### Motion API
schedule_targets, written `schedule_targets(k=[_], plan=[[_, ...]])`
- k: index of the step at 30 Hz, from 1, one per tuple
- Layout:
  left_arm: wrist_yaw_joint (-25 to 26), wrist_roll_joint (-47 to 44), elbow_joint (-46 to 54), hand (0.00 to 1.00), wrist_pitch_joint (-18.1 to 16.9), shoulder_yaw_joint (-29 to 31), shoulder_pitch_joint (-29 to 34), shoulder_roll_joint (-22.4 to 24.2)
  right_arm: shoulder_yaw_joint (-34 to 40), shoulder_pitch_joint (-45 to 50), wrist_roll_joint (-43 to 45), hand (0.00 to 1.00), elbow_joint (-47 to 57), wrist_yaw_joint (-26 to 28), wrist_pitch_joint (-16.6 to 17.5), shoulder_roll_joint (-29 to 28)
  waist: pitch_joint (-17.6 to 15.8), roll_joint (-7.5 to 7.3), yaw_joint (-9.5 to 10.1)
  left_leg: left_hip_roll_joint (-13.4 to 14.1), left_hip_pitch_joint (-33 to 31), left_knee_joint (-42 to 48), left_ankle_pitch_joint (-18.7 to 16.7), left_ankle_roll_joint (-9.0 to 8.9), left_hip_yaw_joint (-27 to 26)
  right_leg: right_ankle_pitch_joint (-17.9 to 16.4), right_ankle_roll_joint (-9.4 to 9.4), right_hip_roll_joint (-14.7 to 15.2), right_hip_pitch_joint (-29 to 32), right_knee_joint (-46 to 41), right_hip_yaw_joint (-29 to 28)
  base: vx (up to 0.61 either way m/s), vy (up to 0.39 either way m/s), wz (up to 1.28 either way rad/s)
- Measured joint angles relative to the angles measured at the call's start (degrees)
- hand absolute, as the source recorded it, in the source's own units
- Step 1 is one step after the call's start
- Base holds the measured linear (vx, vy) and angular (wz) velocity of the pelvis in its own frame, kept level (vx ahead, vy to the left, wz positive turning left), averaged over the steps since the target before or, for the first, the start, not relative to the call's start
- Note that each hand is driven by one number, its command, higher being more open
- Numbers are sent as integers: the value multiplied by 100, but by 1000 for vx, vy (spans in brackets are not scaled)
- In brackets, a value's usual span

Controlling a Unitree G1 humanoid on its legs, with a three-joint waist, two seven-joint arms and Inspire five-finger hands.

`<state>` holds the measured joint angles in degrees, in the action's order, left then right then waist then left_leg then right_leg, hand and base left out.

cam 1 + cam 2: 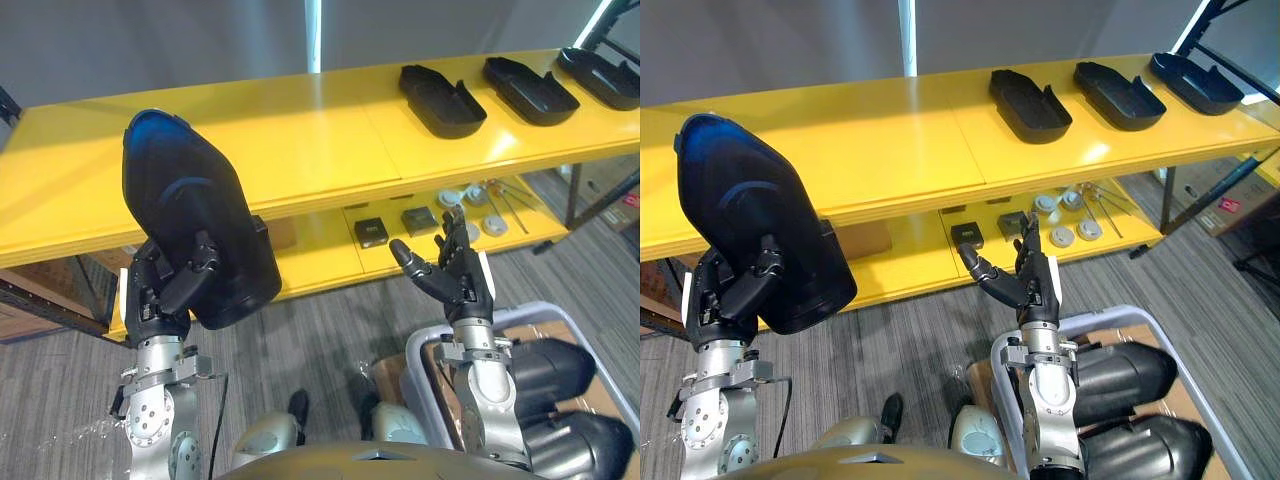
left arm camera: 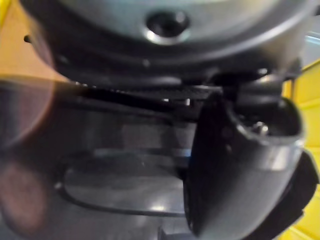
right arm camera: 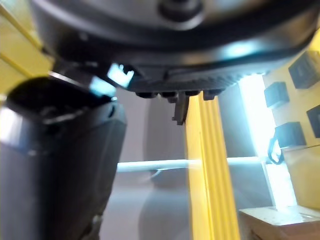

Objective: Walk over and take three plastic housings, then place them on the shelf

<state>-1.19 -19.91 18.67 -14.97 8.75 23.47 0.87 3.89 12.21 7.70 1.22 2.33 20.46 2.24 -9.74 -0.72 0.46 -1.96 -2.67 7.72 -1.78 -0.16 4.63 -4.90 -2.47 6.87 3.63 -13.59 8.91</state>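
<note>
Because the black plastic housing (image 1: 190,210) is long and broad, the left hand (image 1: 165,290) grips it at its lower end, fingers and thumb curled round the edge. It carries the piece upright, so the bulk stands above the wrist rather than hanging from it. The housing is in the air in front of the yellow shelf (image 1: 300,140), on the shelf's left side, and touches nothing but the hand.

Three more housings (image 1: 440,100) lie in a row on the right part of the top board, hollow side up and apart from one another. The middle and left of that board are bare, which is probably why this piece is held on that side: there is room to lay it down.

The right hand (image 1: 460,275) holds nothing, its fingers straight and spread and its thumb out. It is held level, about as high as the left hand, well above a pale bin (image 1: 420,350) where further dark housings (image 1: 560,365) lie, so it looks free to steady or fetch.

Setting the piece down would mean lifting it over the shelf edge and tipping it flat. Gripped at one end only, it could swing or slip.
</note>
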Motion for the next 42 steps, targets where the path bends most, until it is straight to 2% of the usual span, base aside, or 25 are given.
schedule_targets(k=[3, 8, 10, 12, 13, 14, 15, 16, 18, 19, 20, 21, 22, 23, 24, 26, 27, 29, 30, 32, 33, 37, 39, 41, 42], plan=[[-27, 13, 4, 0, 1, -124, -51, 57, 75, -36, 214, 100, 130, 1, 0, -9, 63, 49, 93, 187, 125, -108, -51, -85, -170, 13, 1, -167, -170, 208, 24, 213, -124, 0], [39, 11, 4, 0, 2, -232, -37, 82, 230, 84, 206, 100, 176, 14, 1, -275, 77, 51, 82, 231, 215, -166, -106, -109, -270, 12, 1, -199, -296, 286, 21, 98, -3, -3], [31, 4, 3, 0, 4, -231, -26, 86, 226, 208, 200, 100, 193, 15, 1, -407, 75, 54, 82, 223, 91, 164, -212, -146, -234, -5, 12, -190, -376, 288, 78, 23, 41, 22], [23, -2, -4, 0, 4, -229, -28, 87, 230, 333, 173, 100, 201, 12, 26, -486, 67, 27, 80, 146, -192, 807, -356, -313, -317, -122, 108, -64, -535, 294, 206, -21, 69, 52], [-28, 0, -14, 0, 4, -242, -61, 109, 260, 309, 155, 100, 216, 12, 42, -457, 17, 72, 70, 244, -326, 1258, -692, -187, -621, -182, 96, 36, -718, 379, 304, -39, 109, 59], [-44, -1, -20, 0, 1, -273, -62, 103, 288, 276, 155, 100, 213, 3, 42, -434, -37, 124, 79, 424, -374, 1510, -801, -62, -836, -187, 103, 37, -794, 355, 363, -75, 131, 43], [-66, 3, -23, 0, -1, -287, 7, 101, 311, 253, 164, 100, 222, -10, 52, -417, -67, 71, 104, 795, -399, 1713, -831, -15, -1138, -260, 93, 137, -876, 334, 364, -83, 92, 19], [-58, 3, -24, 0, -3, -287, 30, 104, 310, 245, 163, 100, 247, -7, 88, -418, -66, 65, 102, 987, -408, 1720, -826, -18, -1238, -348, 78, 212, -901, 300, 357, -99, 146, 19], [11, 11, -25, 0, -25, -324, 74, 107, 288, 202, 161, 100, 396, -16, 288, -407, -48, 102, 68, 1514, -380, 1424, -688, -93, -1218, -516, -168, 532, -796, 39, 239, -91, 284, 6], [28, 14, -26, 0, -36, -336, 89, 113, 283, 160, 160, 100, 397, -20, 330, -390, -40, 109, 76, 1569, -327, 1303, -663, -122, -1177, -561, -244, 626, -746, -31, 150, -49, 362, -28], [49, 34, -26, 0, -42, -348, 118, 129, 275, 71, 162, 100, 397, -42, 377, -306, 9, 160, 74, 1562, -199, 1078, -632, -179, -1076, -587, -347, 792, -624, -96, -55, 16, 496, -49], [49, 113, -25, 0, -62, -357, 137, 166, 275, 0, 165, 100, 401, -76, 424, -157, 123, 346, 66, 1530, -54, 807, -637, -192, -1042, -558, -468, 856, -471, -98, -271, 23, 617, -51], [49, 187, -27, 0, -90, -350, 130, 158, 276, -41, 161, 100, 379, -100, 454, -61, 184, 443, 69, 1469, 19, 622, -607, -523, -1006, -500, -617, 860, -394, -97, -346, 59, 658, -46], [77, 271, -59, 0, -96, -295, 66, 51, 234, -78, 155, 100, 252, -169, 437, -117, 222, 249, 49, 1129, 33, 693, -582, -862, -1104, -387, -802, 1193, -383, 13, -601, 101, 499, -26], [75, 259, -52, 0, -94, -209, 60, -40, 205, -58, 151, 100, 165, -188, 417, -220, 223, 55, -49, 936, -5, 874, -626, -804, -1184, -94, -824, 1352, -506, 266, -764, 113, 455, -23], [70, 251, -71, 0, -75, -96, 67, -75, 97, -64, 151, 100, 113, -225, 369, -300, 235, 14, -47, 845, -11, 1084, -754, -703, -1248, 407, -885, 1406, -597, 470, -767, 76, 347, -24], [32, 251, -69, 0, -75, -34, 20, -132, 2, -64, 149, 100, 130, -309, 370, -375, 244, 0, -71, 814, 21, 1103, -821, -603, -1279, 772, -870, 1414, -570, 474, -736, 53, 350, -18], [-122, 242, -64, 0, -75, -22, -92, -213, -19, -59, 72, 100, 127, -410, 360, -504, 270, -43, -54, 793, 76, 1035, -861, -532, -1358, 1059, -846, 1418, -455, 433, -735, 25, 275, -15], [-172, 237, -57, 0, -75, -5, -95, -222, -58, -58, 3, 100, 125, -437, 351, -520, 277, -55, -32, 792, 146, 962, -863, -527, -1427, 1104, -788, 1417, -422, 411, -719, 12, 188, -48], [-218, 228, -56, 0, -72, 28, -93, -255, -247, -47, -75, 100, 126, -444, 326, -523, 261, -13, -59, 887, 351, 789, -863, -507, -1675, 1005, -824, 1256, -284, 288, -668, 10, 52, -57], [-219, 227, -55, 0, -71, 3, -145, -293, -290, -27, -75, 100, 129, -426, 325, -523, 281, -11, -108, 1005, 349, 766, -864, -509, -1718, 875, -780, 1003, -237, 357, -648, -12, -73, -49], [-269, 197, -41, 0, -34, -221, -280, -343, -200, 35, -75, 100, 127, -432, 317, -526, 324, -86, -197, 1254, 247, 779, -860, -690, -1935, 899, -743, 695, -176, 754, -614, -9, -81, -44], [-292, 212, -41, 0, -12, -493, -296, -277, -128, 141, -71, 100, 129, -480, 317, -525, 286, 10, -245, 1437, 369, 568, -767, -862, -2072, 868, -693, 498, -191, 869, -588, -32, -155, -31], [-330, 213, -37, 0, -6, -692, -333, -198, -24, 229, -66, 100, 152, -494, 317, -524, 284, 9, -252, 1506, 519, 344, -676, -964, -2136, 740, -629, 410, -258, 963, -486, -19, -161, -19], [-346, 218, -23, 0, 10, -804, -349, -128, 23, 297, -65, 100, 186, -514, 317, -505, 308, 55, -302, 1593, 557, 192, -640, -1018, -2116, 694, -589, 315, -279, 962, -388, -13, -173, 4]])
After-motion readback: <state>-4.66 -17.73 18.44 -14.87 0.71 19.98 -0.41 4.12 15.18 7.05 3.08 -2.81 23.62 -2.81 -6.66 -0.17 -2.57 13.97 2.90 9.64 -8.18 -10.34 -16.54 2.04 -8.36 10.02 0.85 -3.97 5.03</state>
